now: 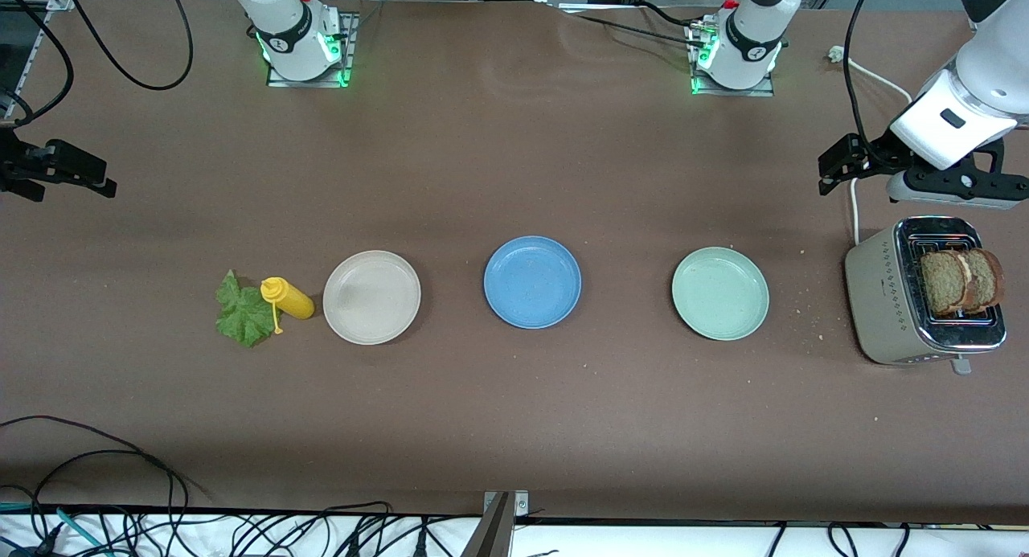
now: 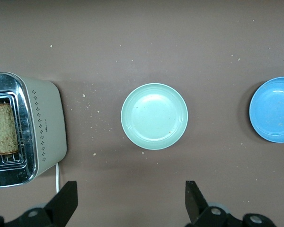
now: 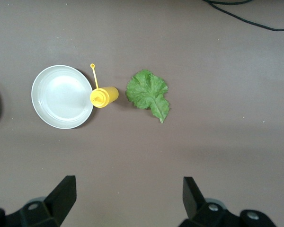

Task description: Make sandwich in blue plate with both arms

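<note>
The blue plate [image 1: 532,281] lies bare at the table's middle, also seen in the left wrist view [image 2: 273,109]. Two brown bread slices [image 1: 961,280] stand upright in the toaster [image 1: 888,300] at the left arm's end. A green lettuce leaf [image 1: 241,312] lies flat toward the right arm's end [image 3: 148,93]. My left gripper [image 1: 836,167] hangs open and empty over bare table close to the toaster [image 2: 130,198]. Over bare table at the right arm's end, my right gripper [image 1: 92,179] is open with nothing in it [image 3: 128,196].
A yellow squeeze bottle [image 1: 289,298] lies on its side between the lettuce and a beige-white plate [image 1: 371,296]. A pale mint-green plate [image 1: 720,292] sits between the blue plate and the toaster. Crumbs dot the table near the toaster. Cables hang along the table's front edge.
</note>
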